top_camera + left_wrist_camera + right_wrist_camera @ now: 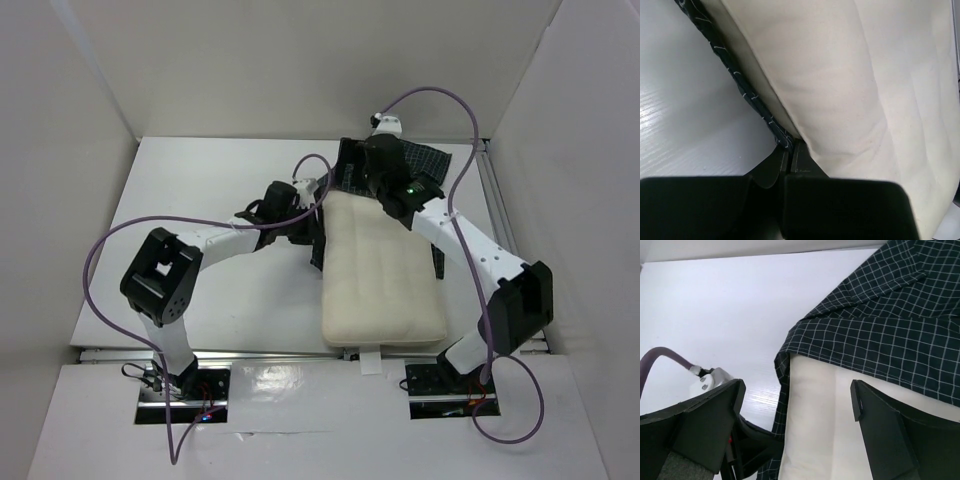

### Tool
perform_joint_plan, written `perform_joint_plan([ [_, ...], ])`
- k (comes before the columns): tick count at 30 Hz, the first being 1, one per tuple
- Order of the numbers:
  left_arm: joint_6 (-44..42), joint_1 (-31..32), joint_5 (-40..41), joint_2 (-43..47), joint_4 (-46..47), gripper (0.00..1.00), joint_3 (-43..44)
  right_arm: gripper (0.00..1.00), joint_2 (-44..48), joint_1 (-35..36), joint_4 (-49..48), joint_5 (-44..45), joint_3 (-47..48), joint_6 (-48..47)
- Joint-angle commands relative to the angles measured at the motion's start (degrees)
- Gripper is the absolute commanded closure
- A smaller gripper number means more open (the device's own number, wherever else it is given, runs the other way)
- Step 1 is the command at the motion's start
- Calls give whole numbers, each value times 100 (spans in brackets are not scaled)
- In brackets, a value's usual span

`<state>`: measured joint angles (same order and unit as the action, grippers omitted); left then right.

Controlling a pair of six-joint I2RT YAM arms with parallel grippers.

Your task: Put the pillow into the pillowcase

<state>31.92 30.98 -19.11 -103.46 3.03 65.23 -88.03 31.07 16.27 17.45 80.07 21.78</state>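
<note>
The pillow (380,275) lies lengthwise right of the tabletop's (200,200) centre. Its near end is at the near edge and its far end is tucked inside the pillowcase (880,335). The left gripper (790,150) is clamped on the pillowcase hem at the pillow's left side. The right gripper (797,390) hangs above the covered end, jaws wide apart.

Bright even overhead light, soft shadows, close wrist views fairly sharp

walls (300,60): white panels on three sides | table (250,300): white | light: even, probably overhead
</note>
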Motion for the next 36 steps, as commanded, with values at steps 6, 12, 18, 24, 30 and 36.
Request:
perform_joint_plan([
  [6,42,31,-268,273,347,100,79,0,-293,92,-554,-1112,-607,19],
  [12,130,31,-268,573,541,100,-169,0,-1004,224,-502,-753,-449,221],
  [18,183,31,-268,766,541,100,-344,1,-1313,400,-494,450,-501,651],
  [24,183,31,-163,985,541,100,-450,35,-1892,400,-484,1129,-555,924],
  [30,51,31,-163,1038,427,100,-503,100,-2245,400,-607,1260,25,1179],
  [36,-11,31,-461,1222,375,100,-801,100,-2070,286,-652,2462,421,2346],
])
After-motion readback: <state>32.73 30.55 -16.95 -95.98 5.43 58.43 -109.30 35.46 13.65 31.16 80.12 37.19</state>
